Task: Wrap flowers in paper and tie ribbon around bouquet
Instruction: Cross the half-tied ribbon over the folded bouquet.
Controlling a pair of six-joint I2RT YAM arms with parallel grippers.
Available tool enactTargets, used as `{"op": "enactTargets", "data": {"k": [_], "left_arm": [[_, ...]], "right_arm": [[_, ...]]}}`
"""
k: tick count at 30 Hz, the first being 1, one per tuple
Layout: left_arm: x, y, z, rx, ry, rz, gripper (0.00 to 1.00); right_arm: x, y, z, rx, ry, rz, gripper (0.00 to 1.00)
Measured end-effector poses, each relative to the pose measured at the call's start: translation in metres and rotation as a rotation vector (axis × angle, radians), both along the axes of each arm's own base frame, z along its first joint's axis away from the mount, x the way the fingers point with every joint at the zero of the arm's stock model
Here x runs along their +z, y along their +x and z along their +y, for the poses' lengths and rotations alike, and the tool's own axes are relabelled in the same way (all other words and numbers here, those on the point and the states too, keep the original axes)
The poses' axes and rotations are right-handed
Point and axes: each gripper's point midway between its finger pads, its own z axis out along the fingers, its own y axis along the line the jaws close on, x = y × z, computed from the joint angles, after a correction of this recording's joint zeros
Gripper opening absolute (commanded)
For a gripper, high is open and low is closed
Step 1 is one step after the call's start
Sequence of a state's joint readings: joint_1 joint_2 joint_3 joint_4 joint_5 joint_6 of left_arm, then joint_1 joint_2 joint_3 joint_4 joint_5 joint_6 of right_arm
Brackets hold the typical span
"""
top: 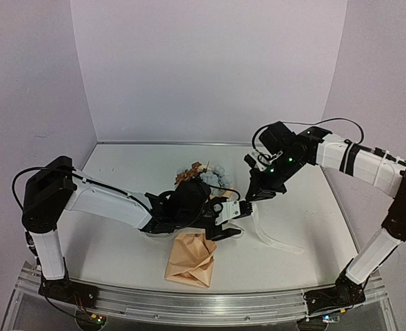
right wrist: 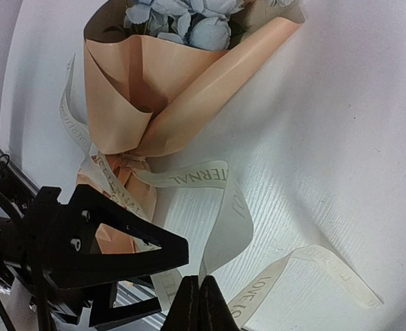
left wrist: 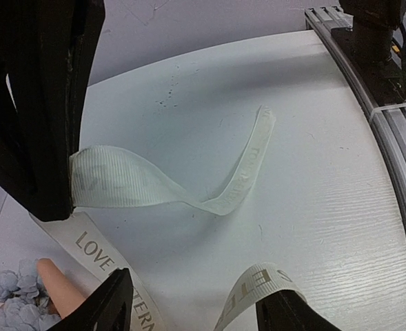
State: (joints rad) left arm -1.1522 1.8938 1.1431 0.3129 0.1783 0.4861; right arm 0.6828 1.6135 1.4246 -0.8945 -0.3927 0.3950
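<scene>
Tying step: the bouquet (top: 192, 258) lies on the table (top: 120, 172) toward its near edge, the ribbon (right wrist: 189, 176) looped round its waist. Right jaws pinch one ribbon tail. Left jaws stand wide and likely must grasp the other next.

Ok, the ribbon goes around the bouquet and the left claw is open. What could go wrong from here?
1. The left claw stands open, so only the right claw pinches the ribbon; the loop at the narrow waist of the bouquet looks loose and may slacken.
2. A hard pull by the right claw may drag the bouquet instead of tightening.
3. Ribbon strands lie close to the left claw's fingers and could snag when it moves.
</scene>
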Motion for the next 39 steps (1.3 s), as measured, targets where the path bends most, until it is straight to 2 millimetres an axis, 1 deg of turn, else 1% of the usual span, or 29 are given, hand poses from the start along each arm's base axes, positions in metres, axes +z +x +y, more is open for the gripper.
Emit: {"op": "enactTargets", "data": {"k": [11,17,19,21,23,26,28,31,32,35,37,39], "left_arm": [[-0.023,0.014,0.016,0.06,0.104,0.003,0.63],[-0.021,0.023,0.019,0.092,0.097,0.009,0.61],[-0.014,0.026,0.022,0.107,0.073,0.021,0.59],[-0.001,0.028,0.032,0.12,0.041,0.039,0.58],[0.016,0.031,0.044,0.137,-0.004,0.059,0.56],[0.052,0.04,0.074,0.177,-0.098,0.09,0.55],[0.073,0.049,0.094,0.214,-0.164,0.1,0.53],[0.094,0.064,0.129,0.284,-0.237,0.121,0.51],[0.097,0.069,0.138,0.307,-0.251,0.131,0.51],[0.098,0.082,0.156,0.361,-0.27,0.159,0.5],[0.095,0.082,0.159,0.369,-0.266,0.178,0.5],[0.089,0.079,0.162,0.372,-0.255,0.198,0.49]], "right_arm": [[-0.003,-0.003,-0.002,0.002,-0.009,0.014,0.0],[-0.004,-0.004,-0.002,0.004,-0.01,0.016,0.0],[-0.003,-0.006,0.0,0.007,-0.009,0.018,0.0],[-0.003,-0.01,0.003,0.014,-0.007,0.021,0.0],[-0.002,-0.016,0.008,0.028,-0.006,0.021,0.0],[0.002,-0.03,0.018,0.059,0.001,0.018,0.0],[0.004,-0.041,0.026,0.082,0.01,0.012,0.0],[0.001,-0.059,0.039,0.131,0.018,-0.013,0.0],[0.0,-0.066,0.044,0.153,0.017,-0.021,0.0],[-0.001,-0.085,0.061,0.227,0.024,-0.054,0.0],[-0.002,-0.096,0.073,0.271,0.034,-0.068,0.0],[-0.008,-0.105,0.083,0.308,0.034,-0.069,0.0]]}}
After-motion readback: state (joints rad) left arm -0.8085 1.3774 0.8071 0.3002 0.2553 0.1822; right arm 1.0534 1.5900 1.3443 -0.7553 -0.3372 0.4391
